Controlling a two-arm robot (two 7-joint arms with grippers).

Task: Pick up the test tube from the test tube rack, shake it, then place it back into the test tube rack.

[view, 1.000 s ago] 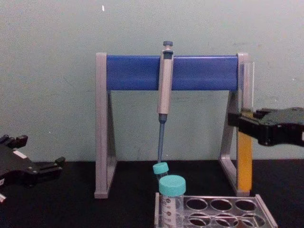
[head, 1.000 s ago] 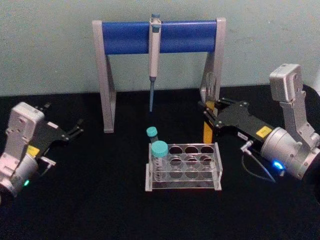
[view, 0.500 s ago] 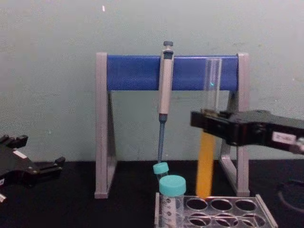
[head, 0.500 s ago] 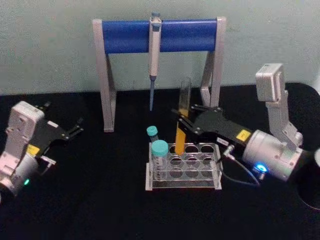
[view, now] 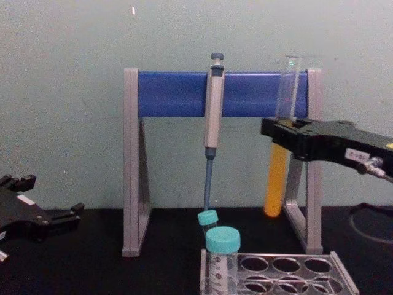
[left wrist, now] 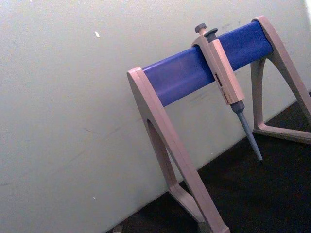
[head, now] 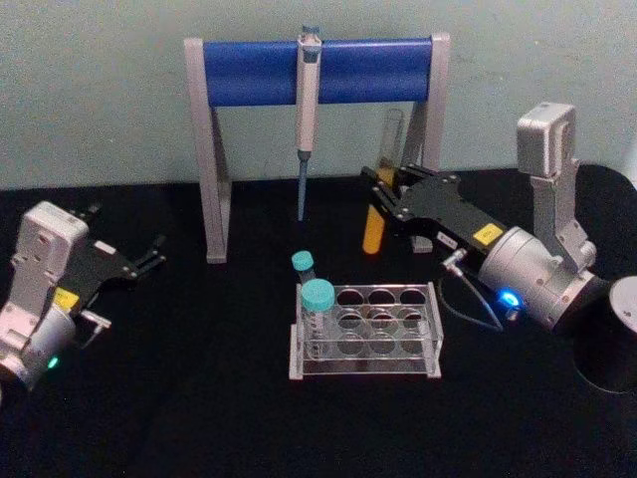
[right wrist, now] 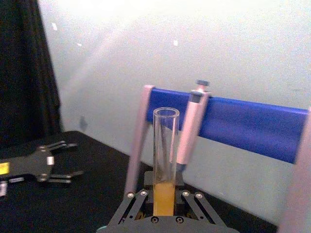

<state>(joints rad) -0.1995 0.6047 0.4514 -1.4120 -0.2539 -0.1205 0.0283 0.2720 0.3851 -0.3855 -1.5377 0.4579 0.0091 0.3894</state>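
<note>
The test tube [head: 382,179], clear glass with orange-yellow liquid in its lower half, hangs tilted in the air behind the test tube rack [head: 435,329]. My right gripper [head: 383,194] is shut on its middle. In the chest view the test tube [view: 276,184] leans with its top to the right, its bottom well above the rack [view: 288,275], and the right gripper [view: 279,130] reaches in from the right. The right wrist view shows the tube [right wrist: 164,145] upright between the right gripper's [right wrist: 164,211] fingers. My left gripper [head: 149,261] is held open a little above the table at far left.
Two teal-capped vials [head: 318,296] [head: 303,262] stand in the rack's left holes. Behind the rack a grey-and-blue pipette stand [head: 249,75] carries a hanging pipette [head: 307,90], close to the tube's top. A black round object [head: 622,339] sits at the right edge.
The right gripper swung the tube left over the rack's rear holes, then lifted it back and to the right, tilted. The left arm has not moved.
</note>
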